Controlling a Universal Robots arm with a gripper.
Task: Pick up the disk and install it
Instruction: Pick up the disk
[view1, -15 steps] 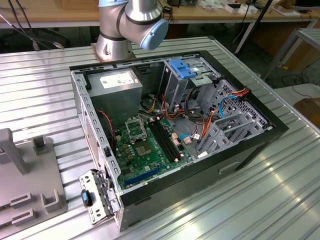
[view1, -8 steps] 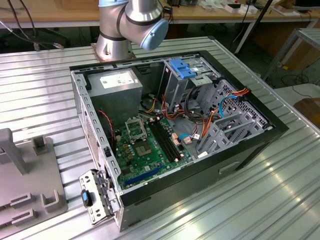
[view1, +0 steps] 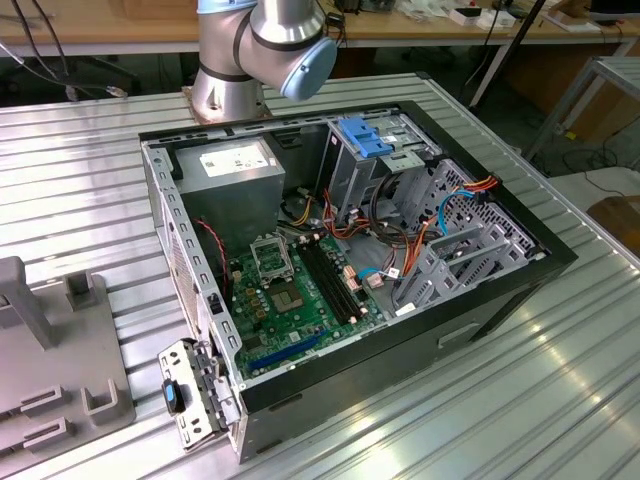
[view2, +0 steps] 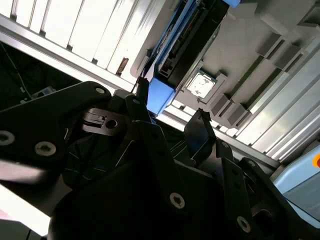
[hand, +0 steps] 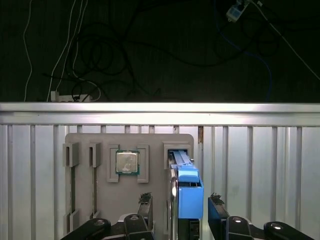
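disk (hand: 189, 200) in fixture (hand: 125, 200) slot, chip (hand: 127, 162) beside.

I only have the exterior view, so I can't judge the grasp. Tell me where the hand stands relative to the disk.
Observer: In the first wrist view the hand straddles the disk, one finger on each side.
Operator: Say whether it has gripped.
Observer: No; the fingers are open, a gap showing on both sides of the disk.
Operator: Report how the disk sits.
Observer: On edge in a slot of the grey holder, beside a processor chip.
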